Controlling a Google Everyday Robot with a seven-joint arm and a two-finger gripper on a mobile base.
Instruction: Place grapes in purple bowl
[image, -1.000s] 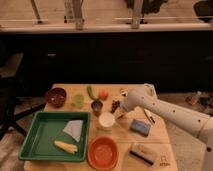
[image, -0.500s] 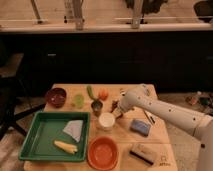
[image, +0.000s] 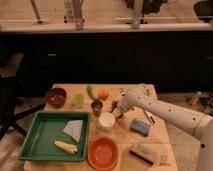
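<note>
We see the gripper (image: 118, 113) low over the table (image: 160, 150), near its ctr, at the end of the white arm (image: 165, 114) that reaches in from the view's right edge. Its fingers stand spread, w/ nothing pinched btwn them as far as we can make out. The grapes (image: 114, 105) lie on the tabletop just beside the gripper, on its far side, btwn the orange fruit (image: 103, 94) and the white cup (image: 106, 121); whether a finger touches them we can't tell. The purple bowl (image: 55, 96) sits well apart, at the table's far-left corner. A green tray (image: 35, 145) fills the near-left. An orange bowl (image: 103, 152) sits at the near edge, and a blue sponge (image: 140, 127) lies just in front of the arm.
</note>
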